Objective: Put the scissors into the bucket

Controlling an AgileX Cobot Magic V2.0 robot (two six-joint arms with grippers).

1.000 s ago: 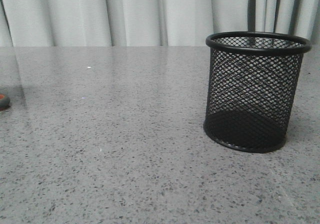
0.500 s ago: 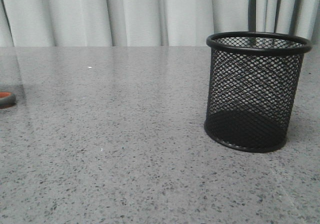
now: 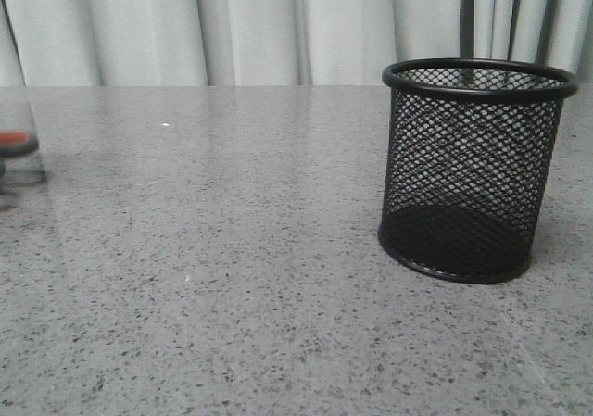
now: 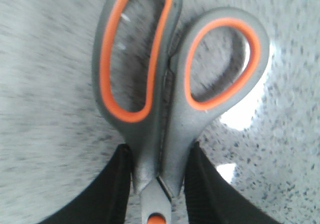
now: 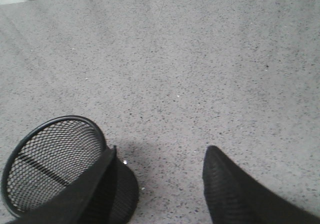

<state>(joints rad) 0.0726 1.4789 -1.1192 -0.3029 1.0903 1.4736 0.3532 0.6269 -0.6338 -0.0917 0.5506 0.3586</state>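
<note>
Two grippers, one busy. Left gripper is closed on the grey plastic-handled scissors with orange-lined loops, its black fingers pressing both sides of the handle neck just under the loops; an orange pivot dot shows between the fingers, blades hidden from the left wrist camera. Both loops sit side by side, the blades seemingly shut. Speckled grey stone table behind them is motion-blurred on one side. Front view catches only an orange-and-dark sliver of the scissors at the far left edge, raised off the tabletop, with a faint shadow below it.

Black wire-mesh cylindrical bucket with rolled rim and solid base stands upright on the right of the table, well apart from the scissors, nothing inside it. Pale curtains hang behind.

Right gripper hangs partly open, holding nothing, one finger overlapping the bucket rim in the right wrist view, the other over bare table.
</note>
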